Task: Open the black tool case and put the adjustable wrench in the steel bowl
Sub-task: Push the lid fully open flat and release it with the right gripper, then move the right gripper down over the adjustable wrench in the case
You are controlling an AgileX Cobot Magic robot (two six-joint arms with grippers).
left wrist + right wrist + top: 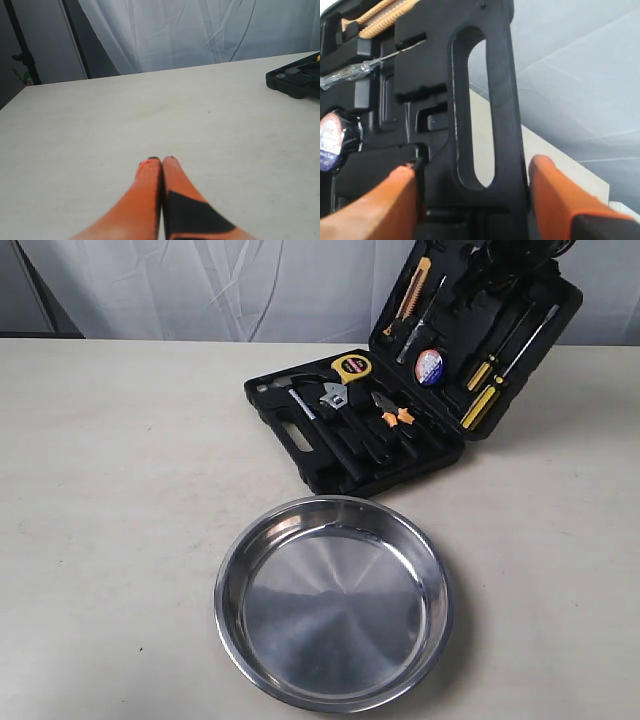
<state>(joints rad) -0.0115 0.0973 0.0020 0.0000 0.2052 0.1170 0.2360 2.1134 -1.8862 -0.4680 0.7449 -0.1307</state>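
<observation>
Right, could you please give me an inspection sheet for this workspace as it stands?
Surface: pale table, faintly scuffed.
Job's things: black tool case open, lid raised; adjustable wrench seated in its tray; steel bowl empty, apart from the case, nearer the camera.
Clutter: hammer, tape measure, orange-handled pliers in tray; screwdrivers, utility knife in lid.
Grippers: left gripper shut, over bare table; right gripper straddles the lid's handle bar, grip unclear.
Cables: nothing seen.
Surroundings: white curtain behind.
</observation>
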